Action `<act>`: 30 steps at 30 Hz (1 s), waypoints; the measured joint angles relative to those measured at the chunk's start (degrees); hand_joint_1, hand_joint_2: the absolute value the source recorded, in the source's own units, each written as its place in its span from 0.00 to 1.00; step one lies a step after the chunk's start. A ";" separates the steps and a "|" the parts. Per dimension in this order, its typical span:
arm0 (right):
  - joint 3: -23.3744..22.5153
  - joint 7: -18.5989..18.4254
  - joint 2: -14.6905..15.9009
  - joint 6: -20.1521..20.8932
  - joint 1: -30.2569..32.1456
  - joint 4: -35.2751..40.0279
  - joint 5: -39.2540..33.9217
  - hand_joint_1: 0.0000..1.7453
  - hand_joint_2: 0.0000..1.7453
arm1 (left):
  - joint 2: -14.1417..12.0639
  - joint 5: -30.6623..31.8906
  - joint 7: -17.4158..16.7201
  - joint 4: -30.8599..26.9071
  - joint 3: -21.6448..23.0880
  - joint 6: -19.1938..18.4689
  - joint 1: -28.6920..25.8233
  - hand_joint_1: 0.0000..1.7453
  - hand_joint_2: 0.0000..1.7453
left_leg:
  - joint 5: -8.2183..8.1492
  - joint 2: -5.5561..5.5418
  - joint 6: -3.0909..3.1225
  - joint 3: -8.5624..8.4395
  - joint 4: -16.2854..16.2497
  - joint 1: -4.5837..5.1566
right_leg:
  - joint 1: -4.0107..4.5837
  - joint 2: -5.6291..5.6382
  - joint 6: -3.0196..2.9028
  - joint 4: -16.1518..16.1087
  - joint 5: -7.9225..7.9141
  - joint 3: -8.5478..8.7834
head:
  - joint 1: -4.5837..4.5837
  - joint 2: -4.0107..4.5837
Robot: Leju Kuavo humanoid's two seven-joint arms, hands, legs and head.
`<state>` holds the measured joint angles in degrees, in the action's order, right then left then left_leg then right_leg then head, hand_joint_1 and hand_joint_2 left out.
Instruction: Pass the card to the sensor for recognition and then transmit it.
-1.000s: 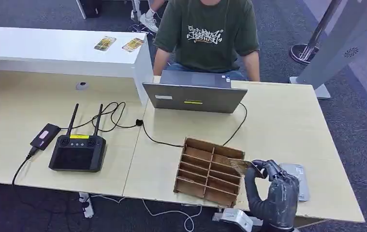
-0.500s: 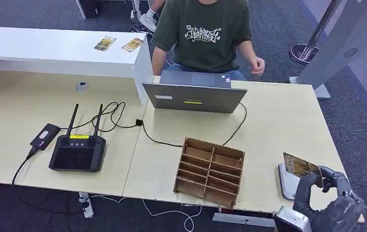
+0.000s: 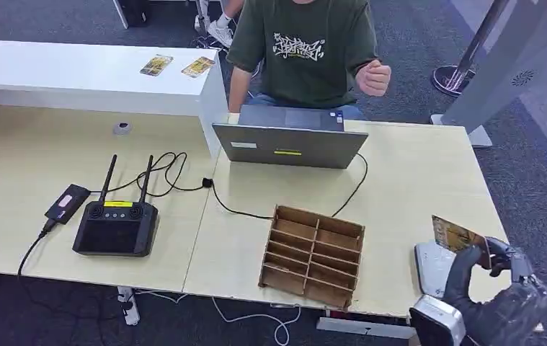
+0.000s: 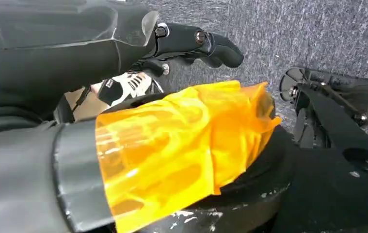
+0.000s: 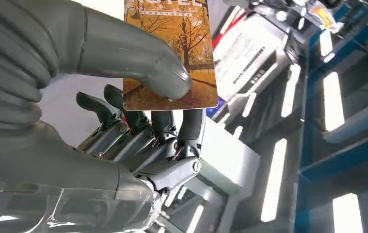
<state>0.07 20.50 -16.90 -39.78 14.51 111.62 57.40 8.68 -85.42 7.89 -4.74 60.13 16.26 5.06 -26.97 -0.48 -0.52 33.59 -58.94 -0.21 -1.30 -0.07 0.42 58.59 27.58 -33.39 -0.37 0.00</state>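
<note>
- We see the right robot hand (image 3: 497,277) pinching an orange tree-print card (image 3: 457,234) above the grey flat sensor pad (image 3: 429,263) on the pale wooden counter (image 3: 414,187).
- We cannot tell the left robot hand's (image 4: 191,41) state.

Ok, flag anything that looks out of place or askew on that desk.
The wooden organizer overhangs the table's front edge at a slant. Otherwise nothing stands out: the right hand holds the card tilted above the sensor.

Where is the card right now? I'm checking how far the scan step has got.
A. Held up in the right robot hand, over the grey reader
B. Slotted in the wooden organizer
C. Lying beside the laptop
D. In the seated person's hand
A: the right robot hand holds the card raised above the grey reader near the table's right edge.
</note>
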 joint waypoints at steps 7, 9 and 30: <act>-0.74 -1.58 -0.15 0.00 -9.10 -3.41 11.22 1.00 1.00 | 0.00 0.33 -1.22 0.00 1.92 -0.28 0.23 0.00 0.00 | 0.03 0.07 -0.02 0.00 0.00 0.00 | 0.00 0.02 -0.02 0.03 -0.03 0.03 | -0.02 0.00; 0.11 -4.32 0.26 0.00 -12.59 -5.82 15.61 1.00 1.00 | 0.00 0.39 -1.53 -0.02 2.69 -0.33 0.34 0.00 0.00 | 0.04 0.09 -0.02 -0.01 0.00 0.00 | 0.00 0.03 -0.03 0.03 -0.04 0.03 | -0.04 0.00; 18.38 -30.98 5.18 0.00 -51.12 -44.95 32.30 1.00 1.00 | -0.11 5.97 -4.48 -1.27 11.37 -2.27 1.45 0.00 0.00 | 0.18 0.06 -0.12 -0.02 0.00 -0.02 | 0.01 0.04 -0.02 0.07 -0.12 -0.01 | -0.02 0.00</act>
<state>18.45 -10.47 -11.71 -39.78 -36.61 66.68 89.70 8.57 -79.45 3.41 -6.01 71.50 13.99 6.51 -26.79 -0.42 -0.64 33.57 -58.95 -0.23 -1.28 -0.03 0.40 58.66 27.47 -33.40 -0.39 0.00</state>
